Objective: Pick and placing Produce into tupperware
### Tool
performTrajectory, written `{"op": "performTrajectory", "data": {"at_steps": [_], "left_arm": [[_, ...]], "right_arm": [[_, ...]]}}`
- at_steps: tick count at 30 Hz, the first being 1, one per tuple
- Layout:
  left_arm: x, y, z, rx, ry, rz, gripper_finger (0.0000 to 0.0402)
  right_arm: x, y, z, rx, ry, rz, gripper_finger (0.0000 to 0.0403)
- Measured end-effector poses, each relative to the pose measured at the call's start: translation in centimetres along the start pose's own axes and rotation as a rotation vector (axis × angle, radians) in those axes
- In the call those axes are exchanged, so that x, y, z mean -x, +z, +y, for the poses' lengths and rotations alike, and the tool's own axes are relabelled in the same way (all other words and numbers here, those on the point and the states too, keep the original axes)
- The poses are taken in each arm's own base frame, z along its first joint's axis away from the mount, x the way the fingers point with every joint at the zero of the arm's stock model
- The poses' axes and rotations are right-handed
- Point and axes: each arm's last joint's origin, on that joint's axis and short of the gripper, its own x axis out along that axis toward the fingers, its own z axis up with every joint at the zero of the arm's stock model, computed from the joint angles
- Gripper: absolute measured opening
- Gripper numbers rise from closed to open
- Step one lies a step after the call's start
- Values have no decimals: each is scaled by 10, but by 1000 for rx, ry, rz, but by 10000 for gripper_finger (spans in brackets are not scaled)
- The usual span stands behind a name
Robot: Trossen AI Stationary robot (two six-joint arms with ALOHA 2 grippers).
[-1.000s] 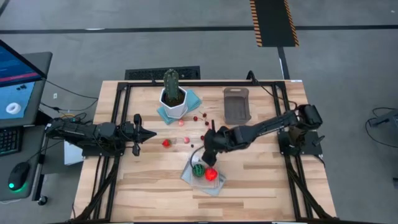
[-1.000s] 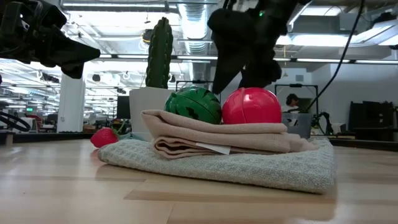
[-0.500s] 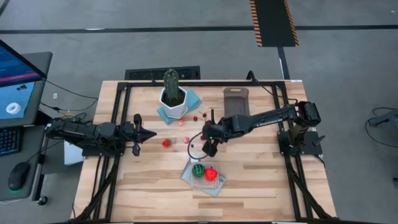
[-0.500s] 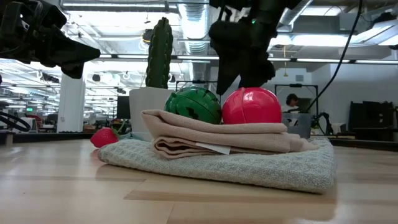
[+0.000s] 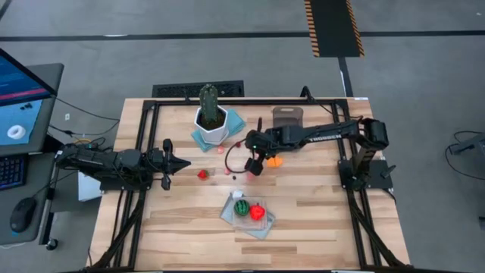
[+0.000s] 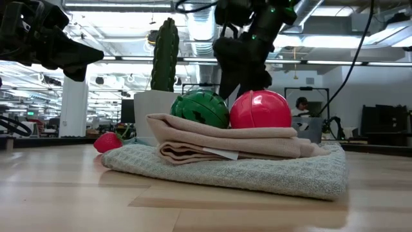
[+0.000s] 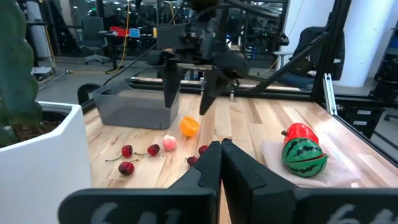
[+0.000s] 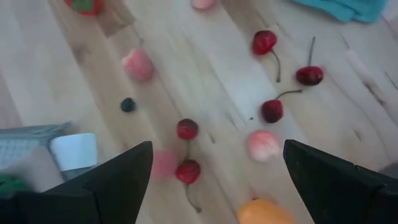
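Reaching is the step in hand: the right gripper (image 5: 253, 161), jaws spread wide and empty, is hovering over scattered cherries (image 8: 187, 171) beside the orange piece (image 5: 274, 160), near the tupperware (image 5: 289, 127). Next it must descend and close. The left gripper (image 5: 168, 163), pinched together, is waiting.

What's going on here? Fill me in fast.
The right gripper hangs open and empty over the scattered cherries and an orange fruit, beside the tupperware. The toy watermelon and red fruit sit on the folded cloth. The left gripper waits shut at the table's left.
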Motion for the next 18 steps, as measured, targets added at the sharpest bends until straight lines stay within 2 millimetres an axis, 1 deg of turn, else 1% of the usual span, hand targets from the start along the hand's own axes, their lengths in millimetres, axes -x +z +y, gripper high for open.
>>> {"op": "performTrajectory", "data": {"at_steps": [6, 15, 16, 18], "left_arm": [[0, 0, 0, 0, 0, 0, 0], [0, 0, 0, 0, 0, 0, 0], [0, 0, 0, 0, 0, 0, 0], [0, 0, 0, 0, 0, 0, 0]], "right_arm": [[-11, -8, -12, -9, -23, 32, 384], [-11, -3, -18, -7, -25, 1, 384], [-13, -3, -19, -8, -28, 5, 384], [-23, -3, -20, -10, -33, 19, 384]]}}
